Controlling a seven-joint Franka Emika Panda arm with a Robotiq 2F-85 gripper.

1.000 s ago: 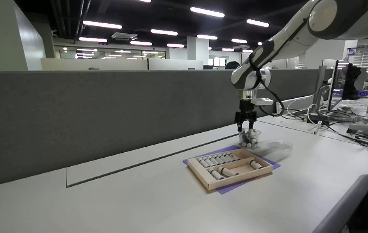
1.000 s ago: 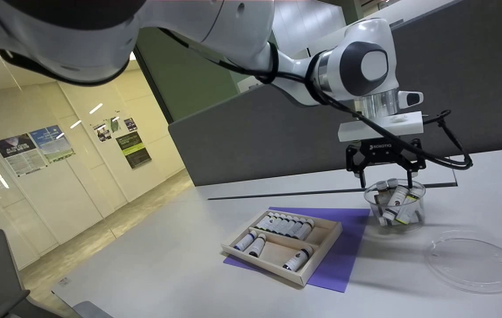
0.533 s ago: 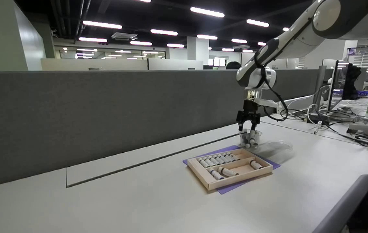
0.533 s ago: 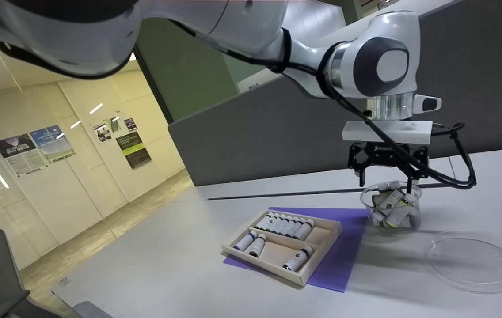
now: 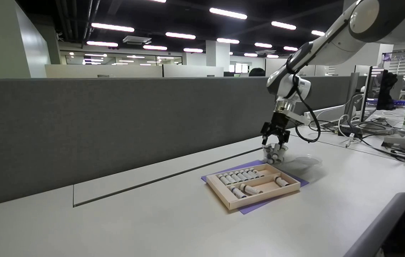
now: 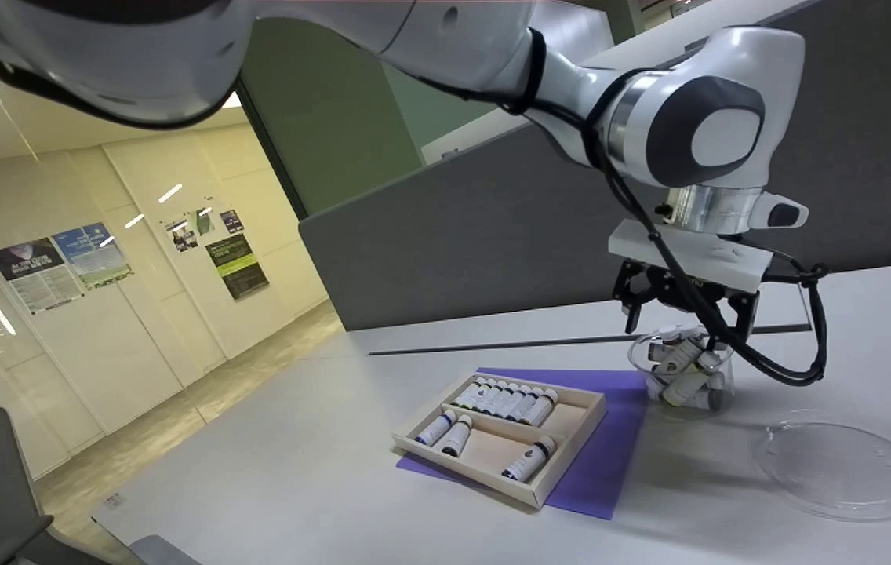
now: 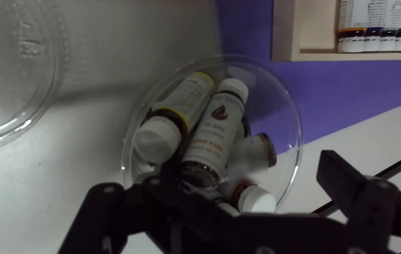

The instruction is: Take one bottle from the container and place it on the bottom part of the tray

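Observation:
The container (image 6: 720,396) is a clear round cup holding several small white-labelled bottles; its rim also shows in the wrist view (image 7: 299,137). A bottle with a red flame mark (image 7: 218,130) lies on top, beside a yellow-banded bottle (image 7: 190,95). My gripper (image 6: 671,333) is open and tilted over the cup, also in an exterior view (image 5: 272,142). In the wrist view the gripper (image 7: 251,164) has one finger inside the cup by the bottles and the other outside the rim. The wooden tray (image 6: 465,474) has two compartments, the upper with several bottles in a row, the lower with three.
A purple sheet (image 6: 610,439) lies under the tray. A clear round lid (image 6: 845,471) lies on the table beside the cup. A grey partition (image 5: 134,125) stands along the back. Cables and a monitor (image 5: 368,92) are further along the desk.
My gripper has moved lower and tilted, with one finger going deeper among the bottles. The cup has shifted slightly toward the purple sheet and the bottles inside have shifted. The tray has not moved.

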